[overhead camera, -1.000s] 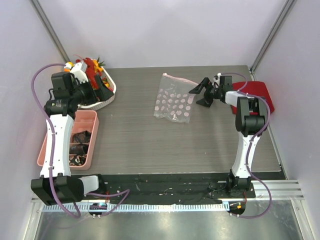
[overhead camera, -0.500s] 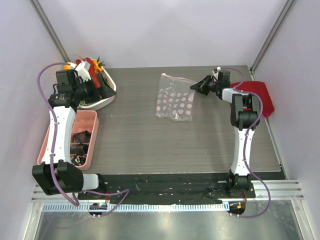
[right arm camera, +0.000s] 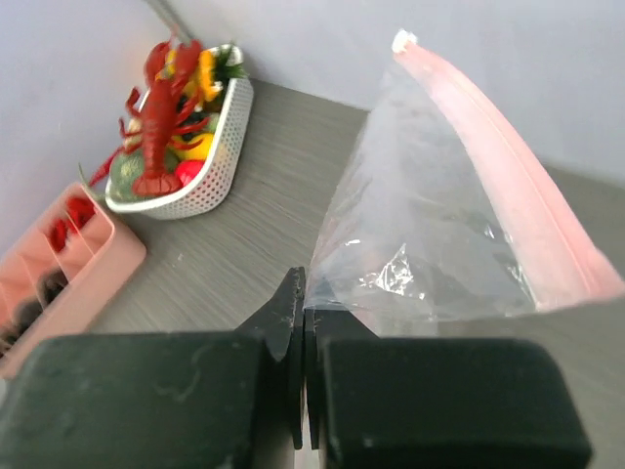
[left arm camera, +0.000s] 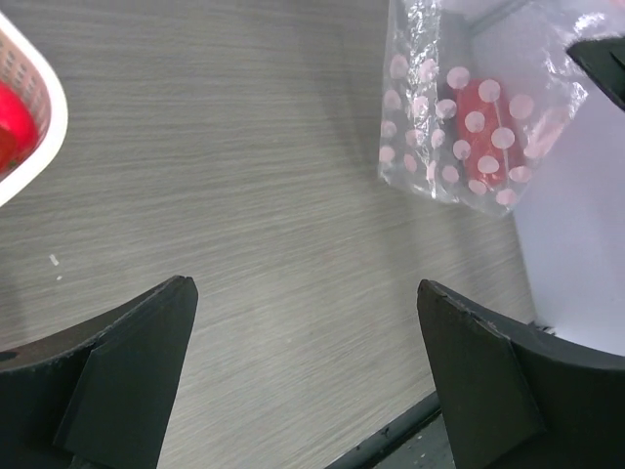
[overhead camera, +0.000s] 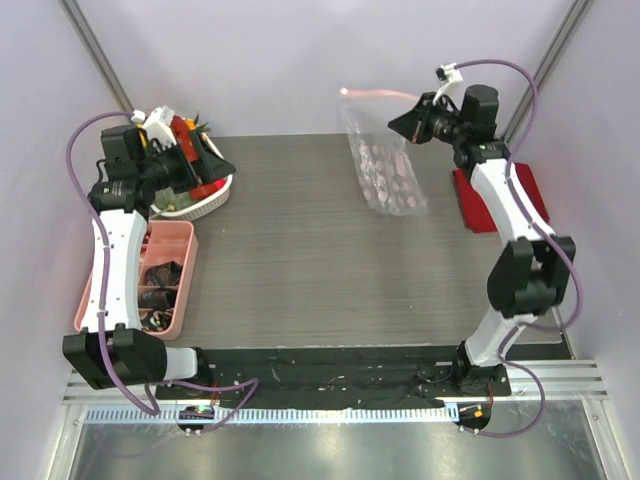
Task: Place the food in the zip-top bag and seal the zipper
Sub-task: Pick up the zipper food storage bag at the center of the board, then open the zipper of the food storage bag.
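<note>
The clear zip-top bag (overhead camera: 385, 172) with pink dots hangs in the air over the far right of the table, and it also shows in the left wrist view (left arm camera: 459, 127). Its pink zipper (overhead camera: 378, 94) runs along the top edge. My right gripper (overhead camera: 403, 124) is shut on the bag's edge (right arm camera: 439, 225) just below the zipper (right arm camera: 508, 186). The food, a red lobster (right arm camera: 161, 117) and smaller pieces, lies in the white basket (overhead camera: 205, 205) at the far left. My left gripper (overhead camera: 205, 150) hovers open and empty over the basket's near side, its fingers (left arm camera: 127, 371) spread wide.
A pink compartment tray (overhead camera: 100, 290) with dark pieces sits along the left edge, in front of the basket (right arm camera: 210, 181). A red flat object (overhead camera: 500, 200) lies at the right edge, to the right of the hanging bag. Pale walls close in the back and sides.
My right gripper shut on the bag's edge and lifted it off the table, up and toward the back. The left gripper stayed open by the basket, shifting only slightly.
</note>
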### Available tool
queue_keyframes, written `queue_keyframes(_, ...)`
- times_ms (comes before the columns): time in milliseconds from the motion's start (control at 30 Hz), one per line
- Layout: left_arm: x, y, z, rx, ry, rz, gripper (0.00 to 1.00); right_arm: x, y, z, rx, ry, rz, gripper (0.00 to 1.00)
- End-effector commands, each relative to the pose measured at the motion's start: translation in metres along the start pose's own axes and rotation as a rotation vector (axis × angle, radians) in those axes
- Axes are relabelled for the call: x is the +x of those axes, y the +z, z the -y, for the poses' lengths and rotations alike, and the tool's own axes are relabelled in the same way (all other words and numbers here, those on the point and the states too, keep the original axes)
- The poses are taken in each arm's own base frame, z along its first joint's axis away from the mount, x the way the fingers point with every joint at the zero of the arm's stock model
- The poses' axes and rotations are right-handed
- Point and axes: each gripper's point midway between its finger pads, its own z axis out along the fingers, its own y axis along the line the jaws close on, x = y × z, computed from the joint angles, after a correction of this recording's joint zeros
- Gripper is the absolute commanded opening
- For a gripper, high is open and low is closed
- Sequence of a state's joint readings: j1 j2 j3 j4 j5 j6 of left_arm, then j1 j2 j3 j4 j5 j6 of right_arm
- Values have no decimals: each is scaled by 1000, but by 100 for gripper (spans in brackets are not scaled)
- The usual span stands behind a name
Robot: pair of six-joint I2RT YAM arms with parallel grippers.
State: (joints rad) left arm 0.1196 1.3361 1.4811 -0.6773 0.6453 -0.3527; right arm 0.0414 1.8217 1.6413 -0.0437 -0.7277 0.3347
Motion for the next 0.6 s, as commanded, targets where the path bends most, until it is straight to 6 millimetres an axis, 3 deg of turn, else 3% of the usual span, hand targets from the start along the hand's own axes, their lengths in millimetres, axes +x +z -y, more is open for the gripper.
queue_keyframes(0,-30,-7,30,101,-22,83,100,-4,-23,-72,-30,-502,12,1)
queue_keyframes(33,-35,-8,33,108,-15,99,100,6,-26,-64,21,-663,-8,1)
queue_keyframes(67,-35,-9,35,113,-28,101,100,18,-23,-87,-5,-755,-14,1)
queue_keyframes(100,-35,-9,36,113,-29,102,100,14,-35,-102,4,-867,16,1)
queue_keyframes(133,-30,-6,38,109,-40,75,100,41,-36,-88,56,-977,-41,1)
queue_keyframes(167,-25,-4,35,92,-39,54,100,51,-32,-104,39,-1059,-15,1)
queue_keyframes(200,-22,-2,31,51,-46,41,100,53,-42,-116,46,-1129,11,1)
queue_keyframes(233,-6,4,27,31,-75,-19,100,86,-44,-95,89,-1234,-63,1)
queue_keyframes(267,1,6,24,20,-79,-40,100,95,-40,-113,87,-1312,-22,1)
queue_keyframes(300,15,11,15,-1,-108,-72,100,107,-41,-112,109,-1369,-25,1)
queue_keyframes(333,22,12,13,-2,-128,-85,100,140,-46,-99,121,-1420,-75,1)
queue_keyframes(367,30,15,13,10,-158,-106,100,136,-47,-108,180,-1508,-16,1)
queue_keyframes(400,48,21,7,12,-215,-150,100,145,-48,-109,191,-1544,-9,1)
queue_keyframes(433,56,25,8,27,-234,-177,100,172,-50,-98,197,-1569,-53,1)
queue_keyframes(467,68,32,5,26,-260,-216,100,165,-53,-100,262,-1611,-6,1)
queue_keyframes(500,86,37,3,32,-302,-269,100,174,-52,-107,263,-1634,10,1)
queue_keyframes(533,94,40,4,51,-329,-301,100,192,-57,-100,274,-1658,-1,1)
queue_keyframes(567,99,44,2,55,-358,-311,100,184,-57,-107,312,-1673,91,1)
